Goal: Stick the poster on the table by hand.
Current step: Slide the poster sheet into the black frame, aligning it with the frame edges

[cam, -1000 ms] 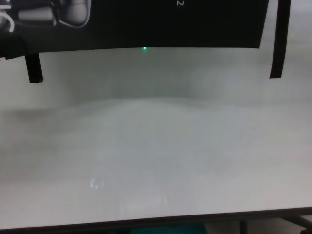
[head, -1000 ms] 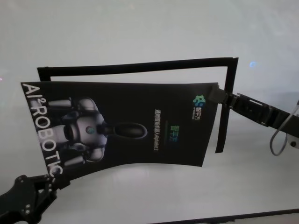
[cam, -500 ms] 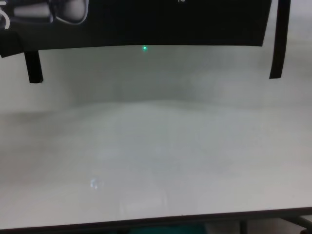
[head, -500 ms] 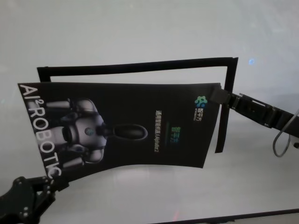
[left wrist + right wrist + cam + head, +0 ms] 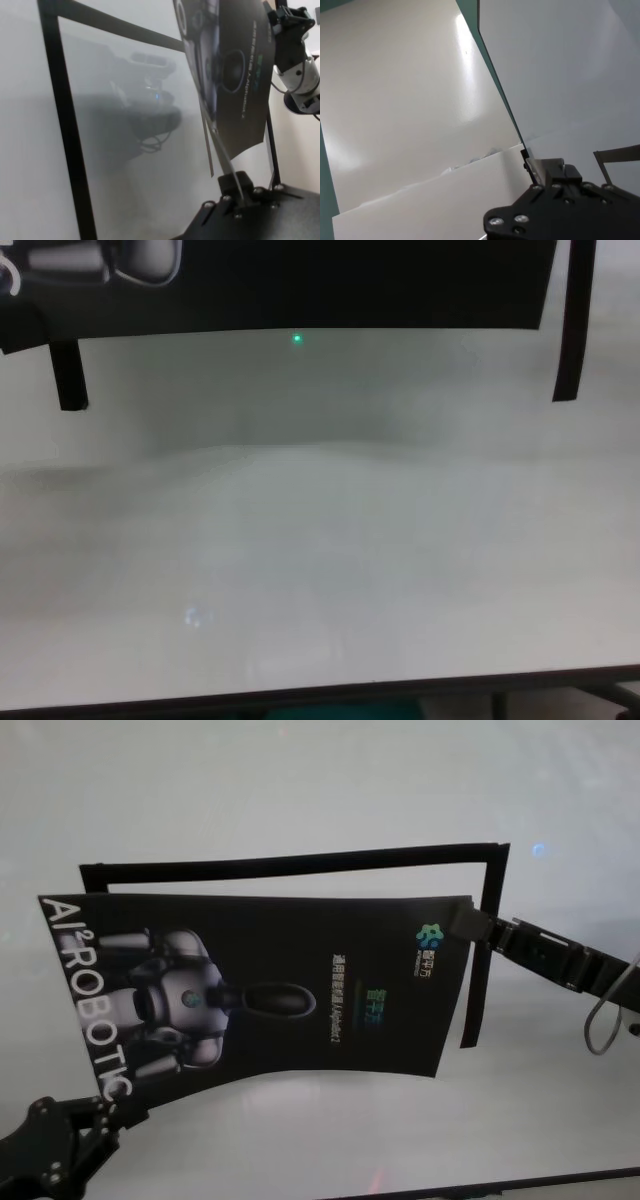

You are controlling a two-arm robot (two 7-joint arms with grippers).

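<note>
From the chest, the poster [image 5: 300, 285] is cut off by the top edge, showing only its lower strip. Its small middle lettering can't be read, and it hides part of the black strips [image 5: 290, 865] behind it.

The poster [image 5: 270, 990] looks like thin glossy paper — the table [image 5: 300, 790], smooth glossy white.
</note>
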